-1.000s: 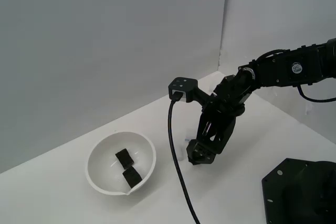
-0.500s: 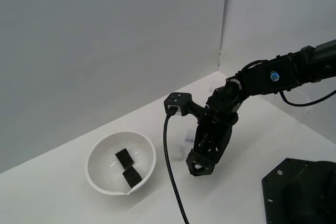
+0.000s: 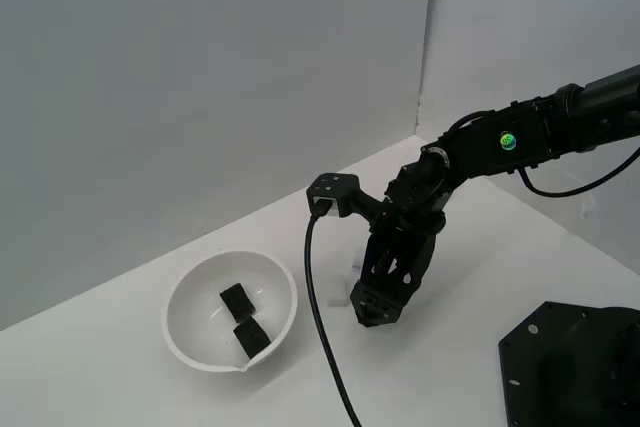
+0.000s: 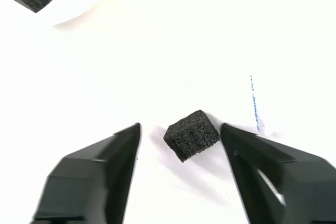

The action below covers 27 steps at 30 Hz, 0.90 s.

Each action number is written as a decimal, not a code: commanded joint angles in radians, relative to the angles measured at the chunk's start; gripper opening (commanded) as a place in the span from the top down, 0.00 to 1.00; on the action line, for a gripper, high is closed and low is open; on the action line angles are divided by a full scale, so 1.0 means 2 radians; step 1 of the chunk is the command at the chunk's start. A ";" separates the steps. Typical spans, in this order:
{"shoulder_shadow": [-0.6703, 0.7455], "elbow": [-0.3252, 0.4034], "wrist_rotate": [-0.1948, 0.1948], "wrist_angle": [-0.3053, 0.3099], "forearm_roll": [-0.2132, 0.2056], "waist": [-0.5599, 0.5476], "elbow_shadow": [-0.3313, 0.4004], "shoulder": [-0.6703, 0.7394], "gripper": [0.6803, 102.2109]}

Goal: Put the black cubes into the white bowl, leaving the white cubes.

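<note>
Gripper (image 4: 180,135) low over the white surface (image 3: 120,377), fingers spread apart, a black cube (image 4: 191,135) lying between them, touching neither. Two more black cubes (image 3: 244,322) sit inside the white bowl (image 3: 190,342), toward the exterior view's left of the arm. Bluish mark (image 4: 254,106) beside the right-hand finger; white cubes hard to make out.

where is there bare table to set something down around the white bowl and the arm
Bare table lies on the exterior view's left of the glossy white bowl, and between the bowl and the back wall. It is crowded around the open black gripper, which straddles a matte black cube, with its cable trailing beside the bowl.
</note>
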 commanded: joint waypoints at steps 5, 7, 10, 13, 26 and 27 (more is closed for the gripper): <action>0.012 -0.005 0.003 0.006 -0.010 -0.010 -0.006 0.008 0.65; 0.014 -0.005 0.003 0.007 -0.008 -0.010 -0.006 0.012 0.82; 0.019 -0.005 0.003 0.018 -0.002 -0.010 -0.007 0.016 0.96; 0.030 -0.005 0.003 0.023 0.000 -0.007 -0.008 0.028 0.98; 0.109 -0.073 0.002 0.069 0.001 0.021 -0.076 0.107 0.98; 0.113 -0.080 0.000 0.071 0.001 0.020 -0.083 0.112 0.98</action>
